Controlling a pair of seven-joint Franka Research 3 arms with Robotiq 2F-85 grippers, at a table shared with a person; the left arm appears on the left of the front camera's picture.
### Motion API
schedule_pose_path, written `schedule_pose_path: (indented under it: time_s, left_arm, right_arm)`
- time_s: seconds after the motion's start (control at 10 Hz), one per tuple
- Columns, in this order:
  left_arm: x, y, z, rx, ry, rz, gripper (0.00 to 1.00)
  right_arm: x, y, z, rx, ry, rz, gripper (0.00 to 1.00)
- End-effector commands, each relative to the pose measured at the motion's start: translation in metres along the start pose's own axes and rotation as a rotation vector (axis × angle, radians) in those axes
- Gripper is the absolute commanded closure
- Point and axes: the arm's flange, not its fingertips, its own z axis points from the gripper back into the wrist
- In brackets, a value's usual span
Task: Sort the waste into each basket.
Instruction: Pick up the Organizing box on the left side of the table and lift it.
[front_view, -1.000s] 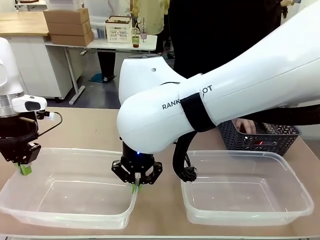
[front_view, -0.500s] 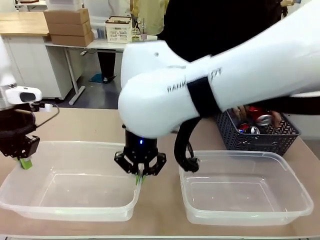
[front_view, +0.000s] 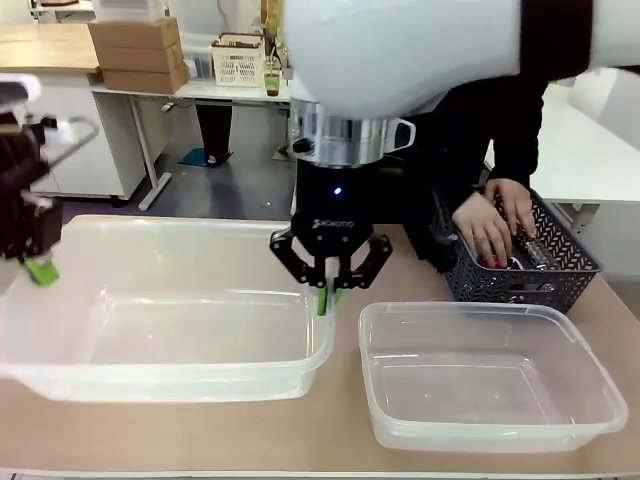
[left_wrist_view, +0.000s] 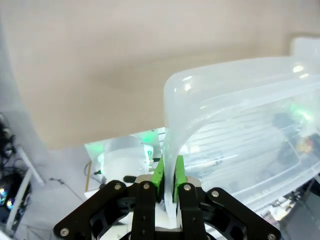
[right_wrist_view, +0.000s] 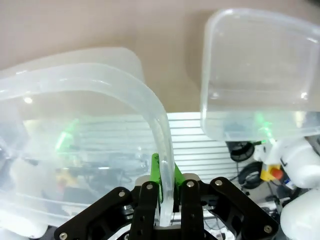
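Both arms hold the left clear tub (front_view: 180, 330) up off the table. My left gripper (front_view: 40, 270) is shut on its left rim, and the green pads (left_wrist_view: 159, 175) pinch the wall in the left wrist view. My right gripper (front_view: 327, 297) is shut on the tub's right rim (right_wrist_view: 162, 145). This tub (left_wrist_view: 240, 130) has nothing in it. The second clear tub (front_view: 490, 385) rests on the table at the right, also with nothing inside, and it appears as well in the right wrist view (right_wrist_view: 260, 75). The cans and bottles are mostly hidden under the person's hands.
A dark mesh basket (front_view: 520, 285) stands at the far right of the table, behind the right tub. A person's two hands (front_view: 490, 225) reach into it. Bare tan tabletop (front_view: 340, 440) lies between and in front of the tubs.
The left tub has risen off the table and shifted toward the far side, carried by both grippers. The right arm's big link has swung upward. The person's hands now reach into the mesh basket.
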Motion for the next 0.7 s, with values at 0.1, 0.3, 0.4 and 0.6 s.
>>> schedule_pose_path:
  time_s: [0.1, 0.3, 0.4, 0.6]
  left_arm:
    - [0.000, 0.000, 0.000, 0.000, 0.000, 0.000, 1.00]
    - [0.000, 0.000, 0.000, 0.000, 0.000, 0.000, 1.00]
    - [0.008, -0.012, 0.013, 0.013, 0.010, 0.006, 0.93]
    - [0.022, -0.043, 0.005, -0.077, 0.039, 0.039, 0.93]
  right_arm:
    - [0.000, 0.000, 0.000, 0.000, 0.000, 0.000, 1.00]
    - [0.000, 0.000, 0.000, 0.000, 0.000, 0.000, 1.00]
    - [-0.004, -0.006, 0.012, 0.027, -0.004, 0.019, 0.95]
    - [0.026, -0.051, 0.004, -0.032, -0.017, -0.092, 0.95]
